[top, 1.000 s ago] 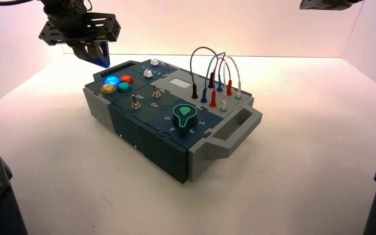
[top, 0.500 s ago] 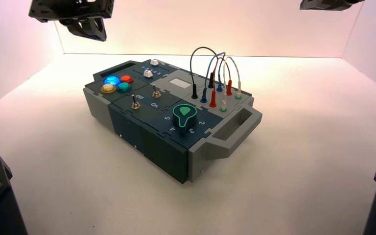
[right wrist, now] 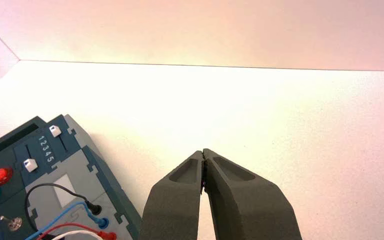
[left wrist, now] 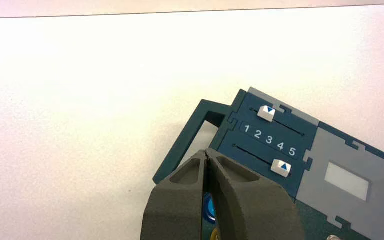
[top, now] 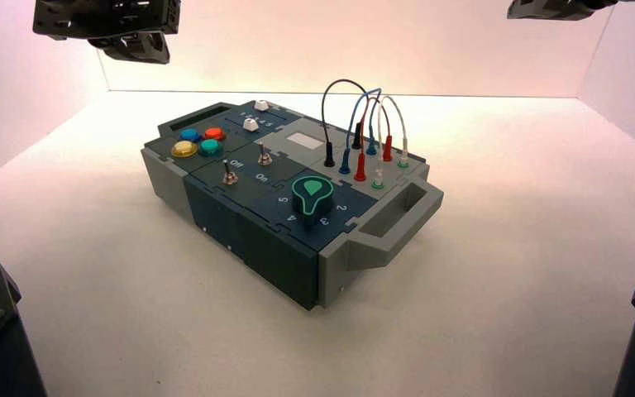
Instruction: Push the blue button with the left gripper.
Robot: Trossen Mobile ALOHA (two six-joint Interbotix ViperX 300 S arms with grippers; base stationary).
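The blue button (top: 189,135) sits unlit at the box's far left corner, in a cluster with the orange-red (top: 214,133), yellow (top: 183,149) and teal-green (top: 209,147) buttons. My left gripper (top: 136,48) hangs high above and to the left of that corner, well clear of the box. In the left wrist view its fingers are shut tip to tip (left wrist: 207,151), and a sliver of the blue button (left wrist: 209,209) shows through the gap behind them. My right gripper (top: 558,8) is parked at the top right, shut and empty (right wrist: 203,151).
The box (top: 248,240) stands turned on the white table. It bears two white sliders (left wrist: 266,113) beside the numbers 1 to 5, two toggle switches (top: 228,174), a green knob (top: 312,190) and looping wires (top: 364,124). Grey handles (top: 397,217) stick out at both ends.
My left gripper has risen up and to the left, away from the button cluster. The blue button, lit before, has gone dark. The right arm has not moved.
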